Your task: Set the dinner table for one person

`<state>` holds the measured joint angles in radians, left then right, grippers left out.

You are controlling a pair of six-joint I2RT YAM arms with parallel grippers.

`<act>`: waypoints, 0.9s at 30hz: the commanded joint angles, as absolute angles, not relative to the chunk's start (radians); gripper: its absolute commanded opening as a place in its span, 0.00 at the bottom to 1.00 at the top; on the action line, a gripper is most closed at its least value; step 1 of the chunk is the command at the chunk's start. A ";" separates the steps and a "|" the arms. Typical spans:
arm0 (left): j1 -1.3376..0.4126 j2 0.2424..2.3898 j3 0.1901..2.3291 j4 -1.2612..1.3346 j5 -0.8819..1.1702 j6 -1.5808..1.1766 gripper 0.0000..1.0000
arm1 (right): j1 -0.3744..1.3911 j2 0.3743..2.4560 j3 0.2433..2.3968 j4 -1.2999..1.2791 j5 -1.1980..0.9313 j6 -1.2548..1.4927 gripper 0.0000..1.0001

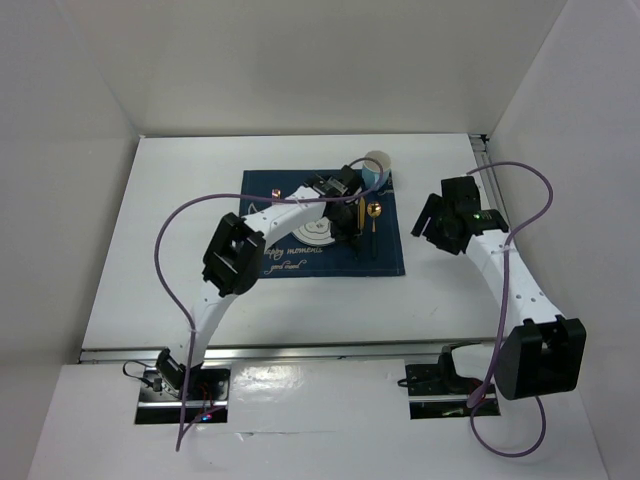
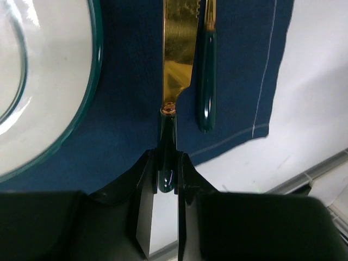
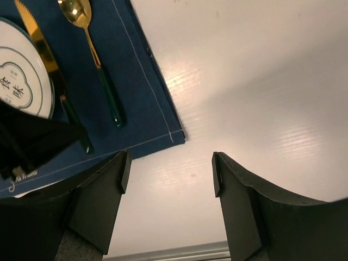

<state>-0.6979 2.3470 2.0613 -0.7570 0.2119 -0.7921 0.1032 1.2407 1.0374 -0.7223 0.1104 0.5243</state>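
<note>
Left gripper (image 2: 167,163) is nearly closed, its two fingers pinching the dark green handle of a gold-bladed knife (image 2: 178,54) over the near part of the navy placemat (image 2: 130,81). The blade points toward the placemat's far edge. On the placemat's right side, just beside the knife and parallel to it, lies a spoon (image 2: 206,81) with a matching green handle and a gold bowl. A white plate with a green rim (image 2: 95,65) sits on the middle of the placemat, left of the knife. At the placemat's far right corner stands what looks like a pale cup (image 1: 377,163), partly hidden by the arm. The right gripper (image 3: 171,163) hangs off the placemat's right edge, fingers spread wide and holding nothing. The white dinner table (image 3: 261,81) lies beneath the placemat and extends past it on every side.
</note>
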 commanded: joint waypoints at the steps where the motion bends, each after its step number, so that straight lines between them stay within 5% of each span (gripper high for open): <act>1: -0.704 2.390 2.175 -0.718 0.210 -0.833 0.00 | 0.087 1.190 1.023 -0.759 0.080 0.509 0.73; 11: -0.704 2.511 2.243 -0.759 0.198 -0.874 0.03 | 0.078 1.172 1.003 -0.769 0.067 0.500 0.73; 13: -0.704 2.520 2.232 -0.759 0.207 -0.874 0.31 | 0.078 1.172 1.003 -0.769 0.067 0.491 0.73; 17: -0.704 2.507 2.223 -0.759 0.207 -0.864 0.55 | 0.078 1.172 1.003 -0.769 0.058 0.482 0.73; 27: -0.704 2.369 2.241 -0.804 0.207 -0.790 0.56 | 0.078 1.181 1.046 -0.769 0.077 0.482 0.82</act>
